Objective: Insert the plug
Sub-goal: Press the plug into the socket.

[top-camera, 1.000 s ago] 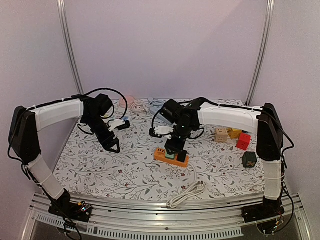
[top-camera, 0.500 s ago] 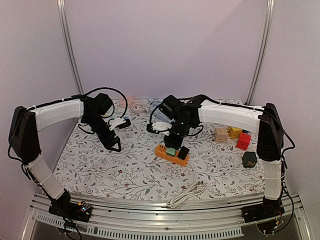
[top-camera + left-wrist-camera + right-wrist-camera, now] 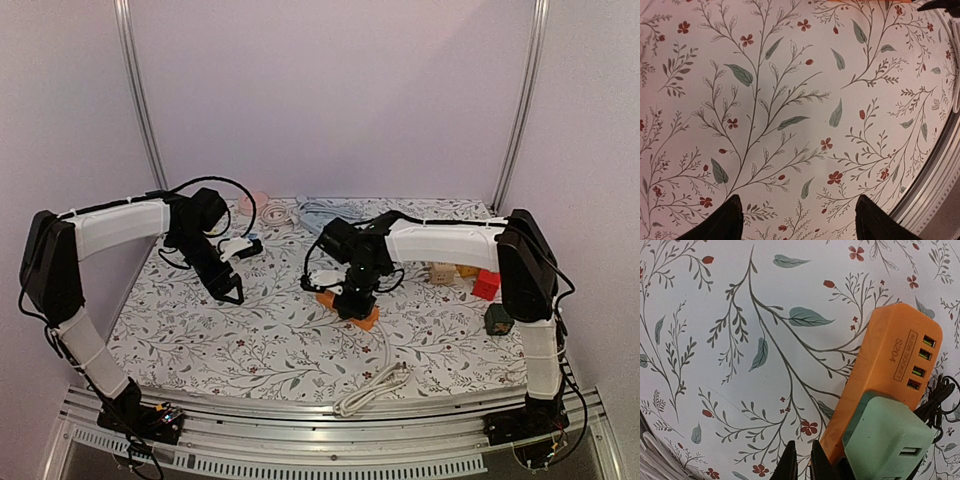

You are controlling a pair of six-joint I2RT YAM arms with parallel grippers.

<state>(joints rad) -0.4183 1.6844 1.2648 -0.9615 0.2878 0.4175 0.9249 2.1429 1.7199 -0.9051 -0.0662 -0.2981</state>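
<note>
Beside the orange power strip (image 3: 890,355) carrying the green plug (image 3: 885,440), my right gripper (image 3: 803,464) is pinched together, empty; my left gripper (image 3: 797,220) gapes wide, empty.

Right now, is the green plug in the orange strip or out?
In, it seems: the plug sits flat on the strip, no prongs showing.

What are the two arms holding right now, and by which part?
Nothing. The left arm has its jaws open over bare cloth; the right arm has them shut and empty, beside the orange power strip with the green plug on it.
</note>
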